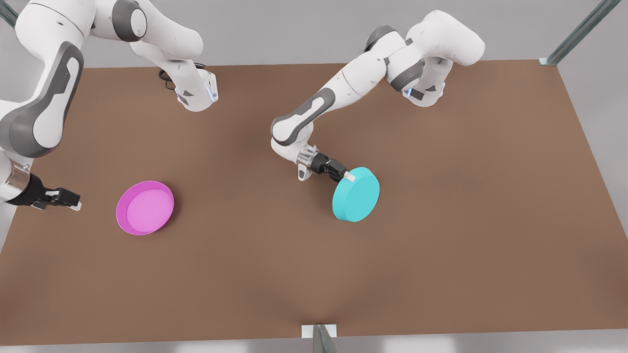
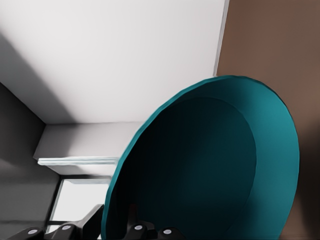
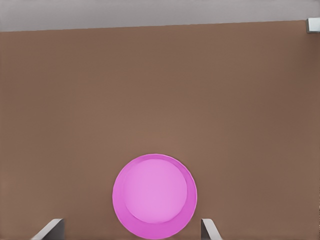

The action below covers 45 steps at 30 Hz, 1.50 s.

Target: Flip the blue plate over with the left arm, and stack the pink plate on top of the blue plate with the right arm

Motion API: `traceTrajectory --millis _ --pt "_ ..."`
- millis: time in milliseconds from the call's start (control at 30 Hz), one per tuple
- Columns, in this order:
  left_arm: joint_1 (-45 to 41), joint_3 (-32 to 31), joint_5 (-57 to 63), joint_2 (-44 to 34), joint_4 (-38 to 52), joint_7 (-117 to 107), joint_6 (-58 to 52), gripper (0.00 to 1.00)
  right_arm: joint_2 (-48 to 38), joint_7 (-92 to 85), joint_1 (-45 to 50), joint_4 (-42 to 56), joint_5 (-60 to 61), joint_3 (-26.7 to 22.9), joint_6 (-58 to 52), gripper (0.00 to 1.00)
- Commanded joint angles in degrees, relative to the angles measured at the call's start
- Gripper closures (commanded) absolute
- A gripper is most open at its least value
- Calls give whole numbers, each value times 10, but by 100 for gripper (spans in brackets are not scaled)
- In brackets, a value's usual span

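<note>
Two round shallow plastic dishes sat well apart on the brown table (image 1: 441, 274); the cyan-turquoise blue plate (image 1: 356, 194) was toward the front view's right, tilted up with its flat plain underside facing the camera, and the left gripper (image 1: 342, 172) was pinching its upper rim, one white finger pad lying on the outer face; in the left wrist view the dark hollow inside of the blue plate (image 2: 210, 165) faced the wrist, so the flip looked roughly half done and, by my reading, the coming move turned on carrying the rim on over until the underside faced up and the plate lay flat; the magenta pink plate (image 1: 144, 207) lay upright, hollow side up, toward the front view's left, and the right gripper (image 1: 73, 201) hovered near its side, apart from it, with its black fingers pointing toward the dish; in the right wrist view the pink plate (image 3: 154, 196) lay between the two spread fingertips (image 3: 49, 229) and a little ahead of them, so that arm seemed to be waiting, the nearer of the two to the pink plate.
</note>
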Motion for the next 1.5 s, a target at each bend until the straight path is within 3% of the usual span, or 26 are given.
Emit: traceTrajectory --millis 0,233,367,433,467,533,567,600,667,733,900,933,1000,1067,1100,1133,1200,1233,1267,1333,1367,1400,1433,1467 --pt "0 0 -10 0 0 0 0 0 0 0 1 0 0 0 0 0" --pt "-29 -5 -70 2 12 2 1 0 -1 -3 4 -2 -5 2 -3 0" --pt "-52 -7 -149 11 40 1 14 0 5 -25 4 -8 -21 3 -150 0" --pt "-64 -7 -177 23 62 1 18 0 66 -155 -79 -10 56 0 -161 0" --pt "-65 -7 -188 23 63 1 18 0 102 -271 -128 -15 90 0 -149 0" --pt "-73 -7 -223 28 84 0 26 0 72 -285 -185 -182 91 2 88 0" --pt "-75 -7 -238 30 87 -1 29 0 72 -269 -189 -206 91 2 117 0" --pt "-83 -7 -285 30 105 -16 43 0 86 -185 -209 -212 91 4 119 0" --pt "-86 -8 -315 29 123 -24 52 0 104 -165 -238 -258 207 5 96 0" --pt "-88 -8 -351 29 146 -28 60 0 137 -258 -249 -247 207 4 76 0" --pt "-111 -9 -502 4 236 -58 84 0 189 -265 -237 -238 212 4 129 0" --pt "-89 -7 -565 -56 259 -63 112 0 189 -265 -237 -238 211 5 174 0" --pt "112 -3 -755 -207 276 -96 149 0 190 -263 -236 -239 212 7 176 0" --pt "356 -3 -774 -218 272 -92 205 0 202 -259 -224 -242 218 7 175 0" --pt "477 1 -800 -205 256 11 254 0 204 -260 -224 -243 217 7 173 0" --pt "536 9 -798 -205 230 207 249 0 206 -260 -213 -240 217 7 175 0" --pt "554 32 -794 -255 227 426 148 0 206 -258 -200 -242 217 7 174 0" --pt "554 29 -795 -299 228 431 67 0 208 -259 -195 -243 217 7 175 0" --pt "551 27 -795 -340 204 430 57 0 210 -262 -194 -242 217 7 175 0" --pt "538 35 -795 -509 -47 431 219 0 218 -265 -194 -241 217 7 175 0" --pt "522 62 -800 -522 -105 430 281 0 218 -266 -194 -241 217 7 175 5" --pt "504 73 -797 -505 -111 430 284 0 218 -266 -193 -240 215 7 175 32" --pt "504 73 -799 -502 -112 430 282 0 218 -266 -193 -240 215 8 175 46" --pt "504 73 -801 -503 -112 430 282 0 215 -266 -193 -239 213 14 174 53"
